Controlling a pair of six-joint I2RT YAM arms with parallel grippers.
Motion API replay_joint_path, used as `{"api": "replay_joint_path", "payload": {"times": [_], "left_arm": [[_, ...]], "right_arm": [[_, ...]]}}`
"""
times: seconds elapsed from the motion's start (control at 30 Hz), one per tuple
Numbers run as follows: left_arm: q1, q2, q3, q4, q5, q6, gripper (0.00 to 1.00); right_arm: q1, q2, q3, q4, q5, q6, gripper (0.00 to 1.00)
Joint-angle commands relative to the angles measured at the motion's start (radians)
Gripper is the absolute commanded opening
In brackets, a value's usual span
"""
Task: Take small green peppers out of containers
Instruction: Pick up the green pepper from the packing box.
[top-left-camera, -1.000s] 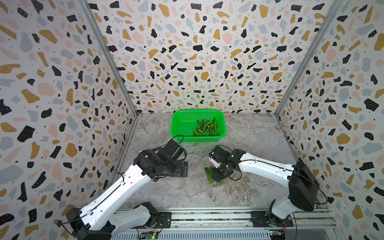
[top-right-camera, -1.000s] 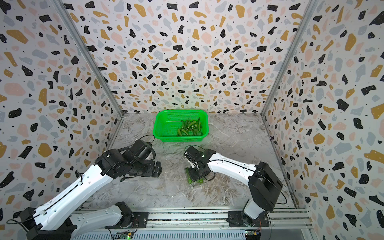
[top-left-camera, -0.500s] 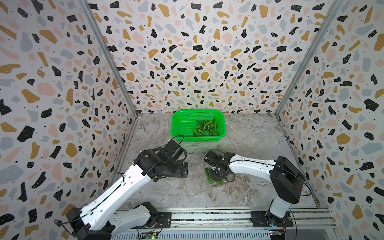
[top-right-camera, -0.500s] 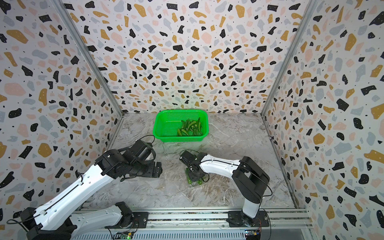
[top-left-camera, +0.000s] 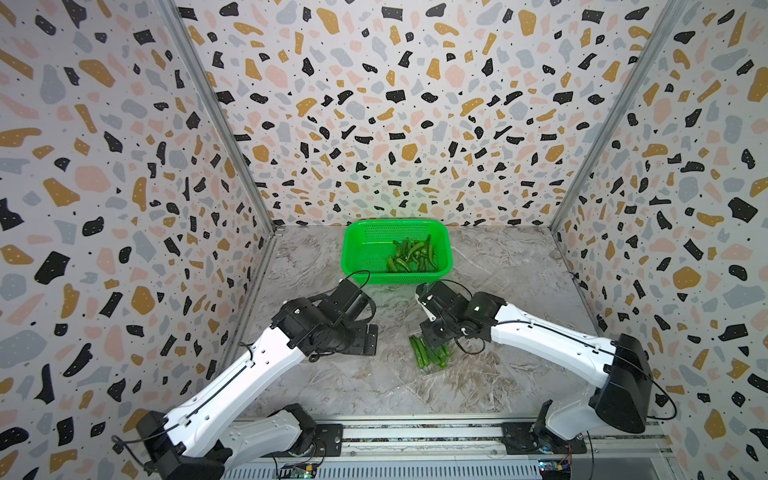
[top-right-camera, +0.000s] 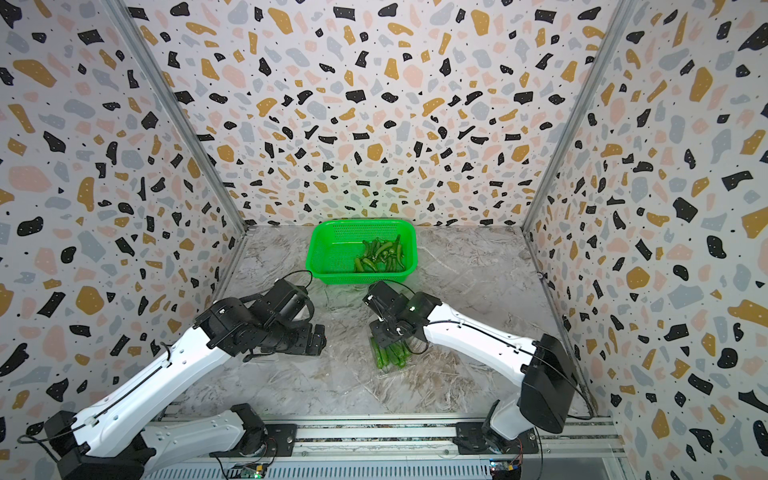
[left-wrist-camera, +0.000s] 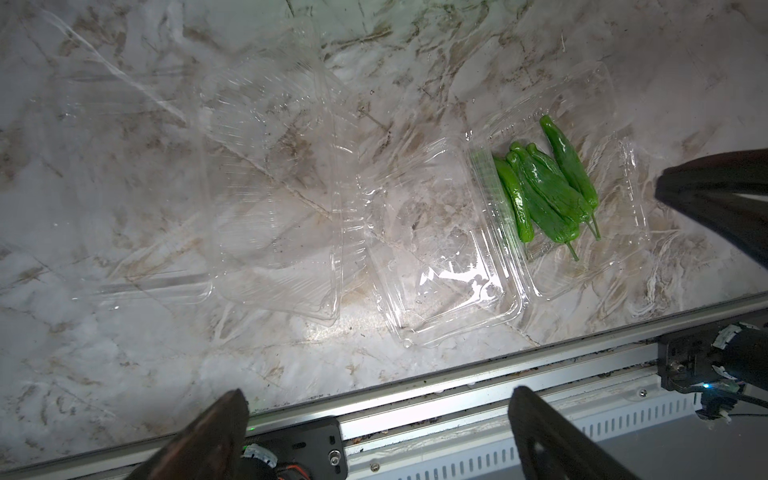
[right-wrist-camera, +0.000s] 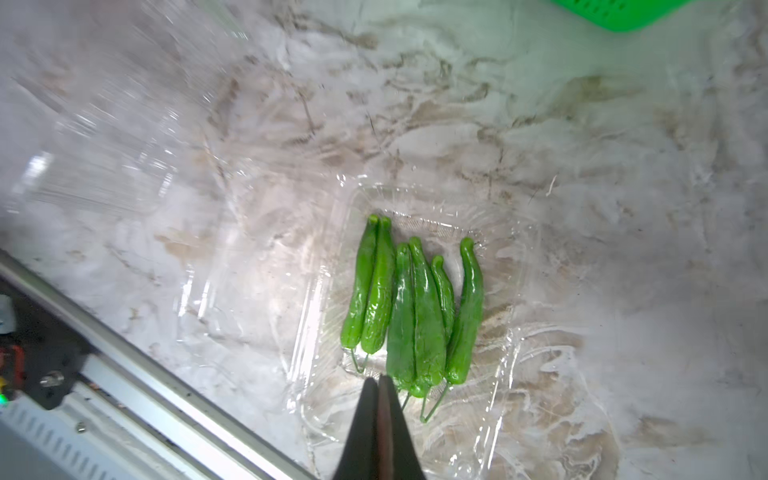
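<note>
Where the metal rail (left-wrist-camera: 415, 382) edges the front of the marbled surface (top-left-camera: 332, 386), clear plastic containers lie close behind it. One is an empty pack (left-wrist-camera: 274, 199). Just beside it is an open pack (right-wrist-camera: 511, 266) whose lid (left-wrist-camera: 440, 257) is folded out flat.

Six small green peppers (right-wrist-camera: 415, 307) lie side by side in the open pack's tray, stems toward the right pincer (right-wrist-camera: 380, 380). That pincer is clenched, its tips pressed together in the air above the pack. Neither a stem nor the plastic is nipped between them. In both top views it points down over the pack.

The left pincer (left-wrist-camera: 378, 395) hangs released above the surface, fingers wide apart and gripping nothing, well apart from the peppers.

Farther back, against the terrazzo-patterned wall (top-left-camera: 415, 124), a bright green perforated basket (top-left-camera: 361, 249) holds a heap of loose peppers (top-left-camera: 411, 255) in the half toward the right arm's side.
</note>
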Motion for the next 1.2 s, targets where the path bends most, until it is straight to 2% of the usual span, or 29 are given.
{"api": "replay_joint_path", "payload": {"times": [0.0,0.2,0.37,0.83,0.9,1.0,1.07,1.17], "left_arm": [[0.004,0.009,-0.007,0.019,0.003,0.021,0.99],[0.004,0.017,-0.001,0.022,0.007,0.035,0.99],[0.004,0.008,0.001,0.0,-0.005,0.042,0.99],[0.004,-0.035,-0.03,-0.02,-0.008,0.029,0.99],[0.004,-0.037,-0.028,-0.023,-0.011,0.029,0.99],[0.004,-0.039,-0.027,-0.024,-0.013,0.029,0.99],[0.004,-0.04,-0.027,-0.026,-0.013,0.03,0.99],[0.004,-0.04,-0.027,-0.024,-0.013,0.029,0.99]], "right_arm": [[-0.007,-0.02,0.024,-0.059,-0.051,0.015,0.07],[-0.007,0.062,-0.053,-0.009,-0.143,0.013,0.36],[-0.006,0.104,-0.116,0.069,-0.176,0.03,0.38],[-0.007,0.319,-0.101,0.147,-0.172,-0.017,0.47],[-0.006,0.335,-0.098,0.148,-0.164,-0.02,0.46],[-0.005,0.328,-0.092,0.149,-0.161,-0.018,0.25],[-0.005,0.3,-0.088,0.142,-0.156,-0.01,0.16],[-0.006,0.247,-0.078,0.113,-0.15,-0.002,0.14]]}}
